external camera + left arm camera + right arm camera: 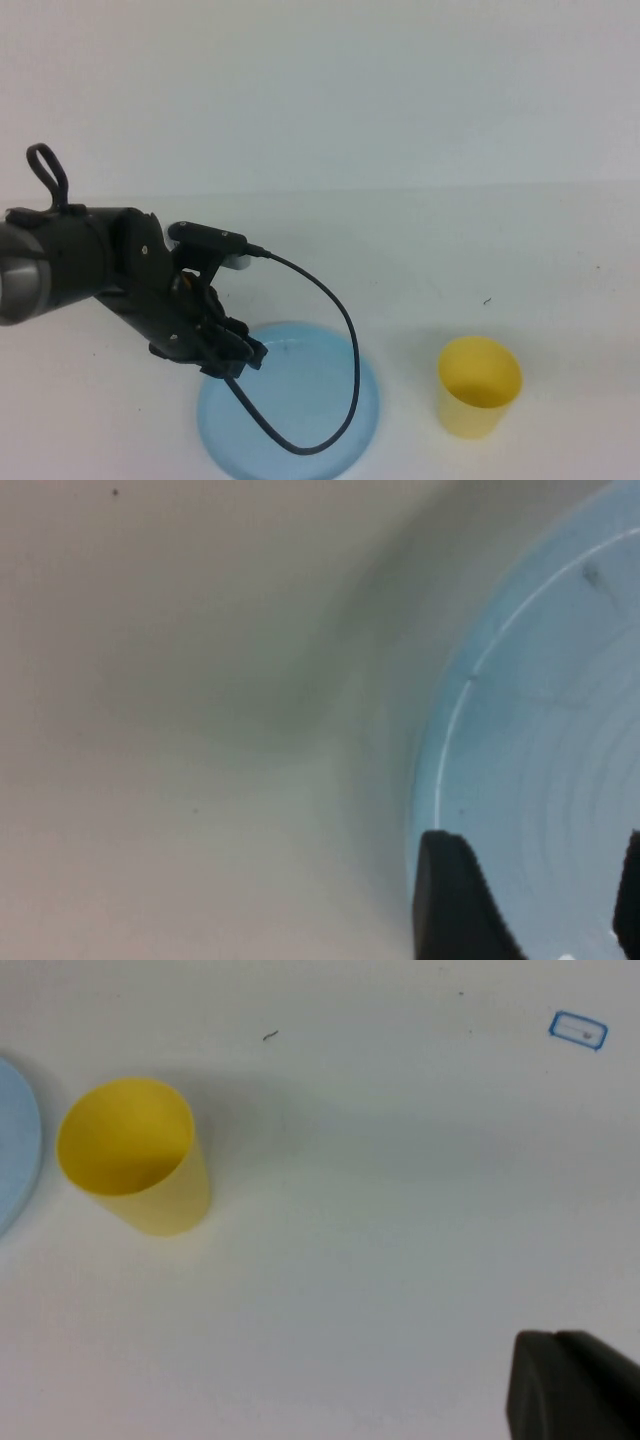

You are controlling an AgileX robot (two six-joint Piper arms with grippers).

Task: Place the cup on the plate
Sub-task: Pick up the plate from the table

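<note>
One yellow cup (480, 386) stands right of one blue plate (300, 405), not touching. Left gripper (232, 358) hangs over the plate's left edge, fingers wide, holding nothing. Right gripper (572, 1385) sits far right of the plate, fingers closed, holding nothing

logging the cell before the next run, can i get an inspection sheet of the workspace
surface: white table, a small dark speck on it
job's things: yellow cup upright on the table right of the blue plate, apart from it, plate bare
clutter: nothing seen
grippers: left gripper open over the plate's left edge, holding nothing; right gripper shut, off to the cup's side
cables: black cable loops over the plate
surroundings: plain white wall
</note>
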